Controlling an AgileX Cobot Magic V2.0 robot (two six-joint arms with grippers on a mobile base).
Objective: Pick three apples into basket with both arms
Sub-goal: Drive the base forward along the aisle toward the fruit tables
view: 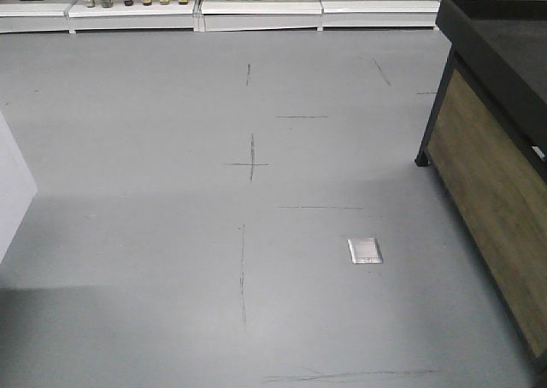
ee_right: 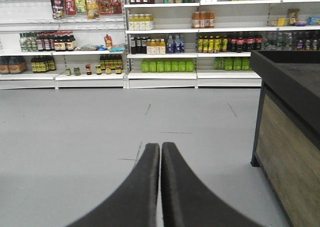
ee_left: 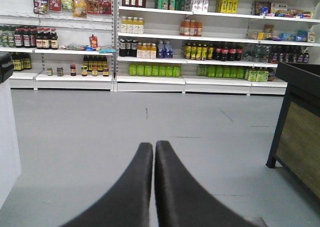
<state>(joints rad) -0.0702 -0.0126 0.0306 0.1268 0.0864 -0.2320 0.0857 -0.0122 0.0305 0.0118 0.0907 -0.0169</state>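
Note:
No apples and no basket show in any view. My left gripper (ee_left: 153, 144) is shut, its two black fingers pressed together with nothing between them, pointing across the grey floor toward the shop shelves. My right gripper (ee_right: 160, 146) is likewise shut and holds nothing, aimed the same way. Neither arm appears in the front view, which looks down on bare floor.
A black-topped wooden display stand (view: 491, 132) stands on the right; it also shows as a stand (ee_right: 287, 122) in the right wrist view. White shelves of bottles (ee_left: 150, 62) line the far wall. A metal floor plate (view: 365, 250) lies ahead. A white counter edge (view: 13, 187) is at left.

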